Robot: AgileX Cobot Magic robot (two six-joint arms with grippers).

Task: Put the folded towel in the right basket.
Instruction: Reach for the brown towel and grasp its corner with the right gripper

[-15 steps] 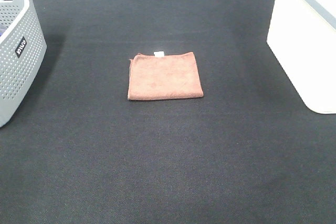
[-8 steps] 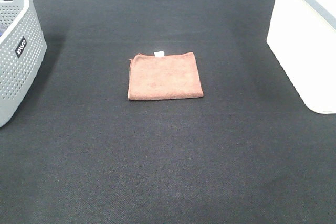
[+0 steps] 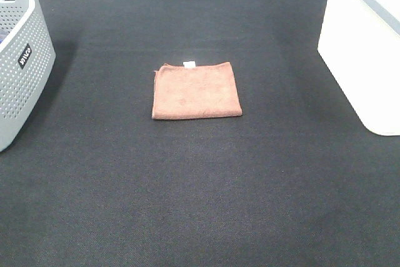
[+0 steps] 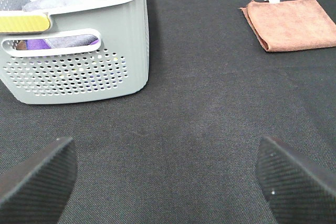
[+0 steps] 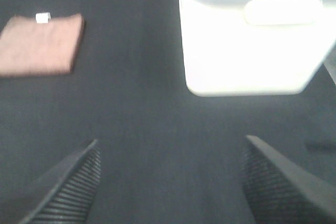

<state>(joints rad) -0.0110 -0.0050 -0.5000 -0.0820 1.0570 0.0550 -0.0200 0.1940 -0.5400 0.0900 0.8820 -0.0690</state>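
Note:
The folded brown towel (image 3: 196, 90) with a small white tag lies flat in the middle of the black table. It also shows in the left wrist view (image 4: 291, 22) and the right wrist view (image 5: 41, 44). The white right basket (image 3: 369, 48) stands at the right edge; the right wrist view shows its wall and handle slot (image 5: 252, 40). Neither gripper appears in the high view. My left gripper (image 4: 168, 179) is open and empty, well away from the towel. My right gripper (image 5: 170, 182) is open and empty, short of the white basket.
A grey perforated basket (image 3: 19, 60) stands at the left edge; the left wrist view shows it (image 4: 79, 51) holding coloured cloths. The table is covered by a black mat (image 3: 200, 186).

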